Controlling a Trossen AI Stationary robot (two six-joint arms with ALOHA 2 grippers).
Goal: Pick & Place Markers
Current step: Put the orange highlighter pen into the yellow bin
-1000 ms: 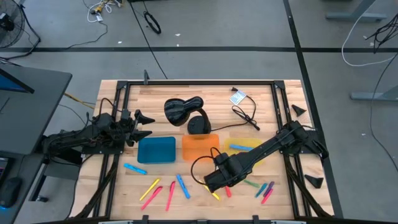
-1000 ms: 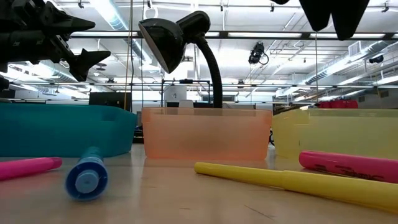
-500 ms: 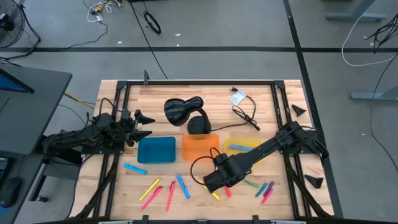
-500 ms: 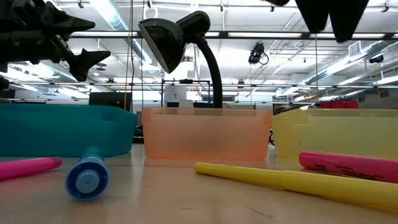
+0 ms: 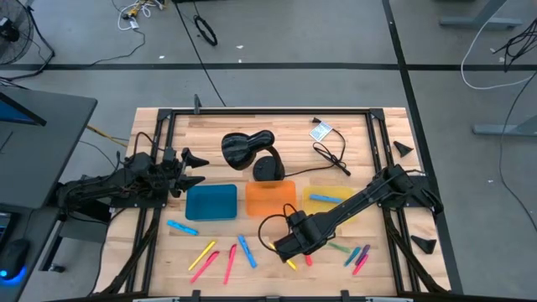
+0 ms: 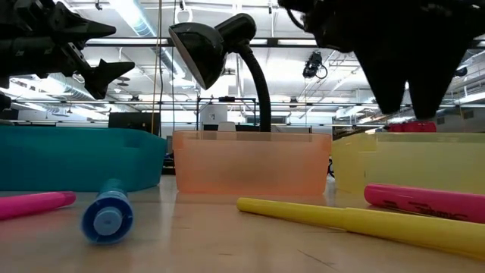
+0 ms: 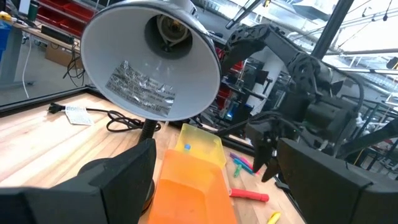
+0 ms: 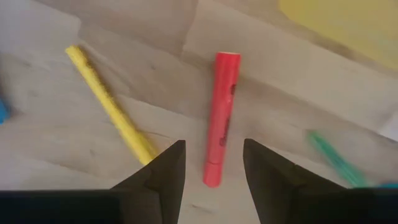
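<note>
While the right claw [image 8: 211, 163] hangs spread, a red marker [image 8: 221, 118] lies between its fingers.

wooden table [image 5: 218, 126], trays [image 5: 211, 202], markers [image 5: 231, 262], lamp [image 5: 248, 151]

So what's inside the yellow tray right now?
One blue marker lies in the yellow tray. The right arm crosses over the tray's near corner, hiding anything under it.
</note>
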